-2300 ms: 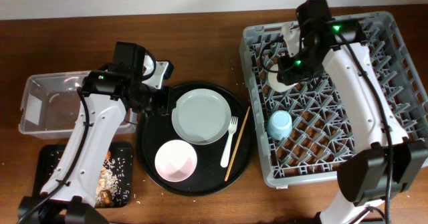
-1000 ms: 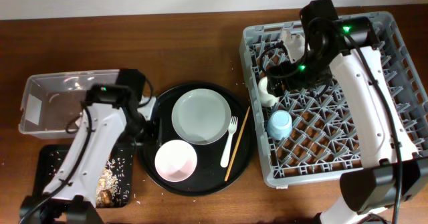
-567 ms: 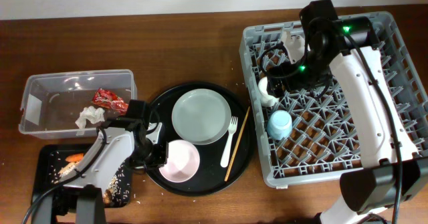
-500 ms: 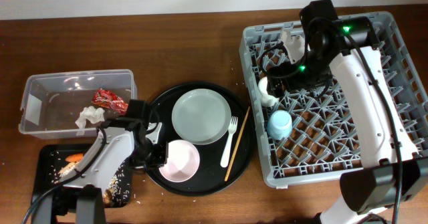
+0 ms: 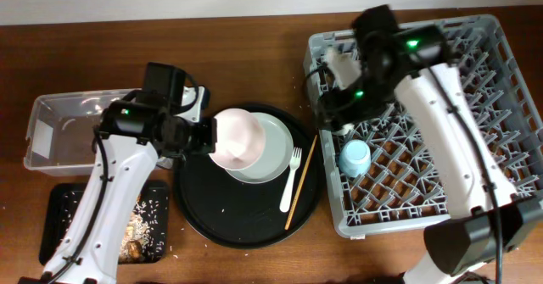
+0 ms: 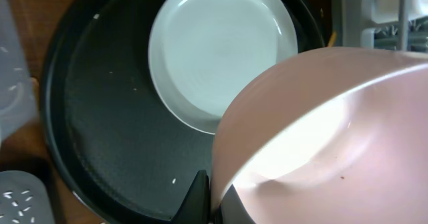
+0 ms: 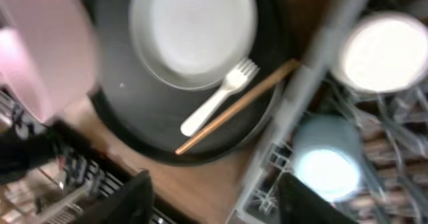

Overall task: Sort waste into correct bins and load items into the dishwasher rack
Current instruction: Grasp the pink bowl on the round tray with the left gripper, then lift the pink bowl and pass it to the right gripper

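My left gripper (image 5: pixel 206 136) is shut on the rim of the pale pink bowl (image 5: pixel 239 138) and holds it tilted above the round black tray, over the left edge of the grey-green plate (image 5: pixel 276 148). The left wrist view shows the jaws (image 6: pixel 212 198) pinching the bowl (image 6: pixel 321 130) above the plate (image 6: pixel 214 50). The white fork (image 5: pixel 291 180) and chopsticks (image 5: pixel 302 180) lie on the tray's right side. The blue cup (image 5: pixel 355 158) stands in the grey rack (image 5: pixel 509 148). My right gripper (image 5: pixel 333 114) is open and empty at the rack's left edge (image 7: pixel 214 204). The cream cup (image 7: pixel 384 53) shows in the blurred right wrist view.
The round black tray (image 5: pixel 229 220) sits between the bins and the rack. The clear tub (image 5: pixel 59 123) is at far left, partly hidden by my left arm. The shallow black tray (image 5: pixel 64 212) holds rice scraps (image 5: pixel 146 212) at front left.
My left gripper has closed on the pink bowl and lifted it from the tray's front up over the plate. My right arm has swung left to the rack's left edge.
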`<state>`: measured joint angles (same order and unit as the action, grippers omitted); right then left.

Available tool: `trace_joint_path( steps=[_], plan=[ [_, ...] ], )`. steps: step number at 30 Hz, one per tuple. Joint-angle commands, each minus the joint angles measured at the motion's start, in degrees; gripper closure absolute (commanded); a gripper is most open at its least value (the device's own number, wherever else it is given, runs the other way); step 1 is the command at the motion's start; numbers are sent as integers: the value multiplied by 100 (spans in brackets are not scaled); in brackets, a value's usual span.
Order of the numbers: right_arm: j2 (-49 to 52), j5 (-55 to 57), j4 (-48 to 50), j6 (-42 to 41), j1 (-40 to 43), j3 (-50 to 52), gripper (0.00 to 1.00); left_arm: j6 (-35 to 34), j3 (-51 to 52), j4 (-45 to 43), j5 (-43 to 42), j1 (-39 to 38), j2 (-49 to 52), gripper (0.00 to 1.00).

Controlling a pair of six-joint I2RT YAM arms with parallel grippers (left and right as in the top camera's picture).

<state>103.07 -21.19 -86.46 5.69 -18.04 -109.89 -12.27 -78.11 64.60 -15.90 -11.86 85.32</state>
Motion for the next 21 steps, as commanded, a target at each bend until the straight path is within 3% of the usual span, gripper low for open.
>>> trace_joint_path(
  steps=[1,9,14,21],
  plan=[
    [-66,-44,328,-522,-570,-92,45,-227,-70,122,-85,-52,-52,100],
    [-57,1123,916,-1231,-1735,-90,48,-358,-70,365,-96,-79,-52,100],
    [-20,1502,1054,-1550,-1950,52,63,-354,-70,433,-586,-293,-52,100],
    [236,1475,1021,-1698,-1958,61,64,-354,-70,450,-791,-315,-52,100]
  ],
)
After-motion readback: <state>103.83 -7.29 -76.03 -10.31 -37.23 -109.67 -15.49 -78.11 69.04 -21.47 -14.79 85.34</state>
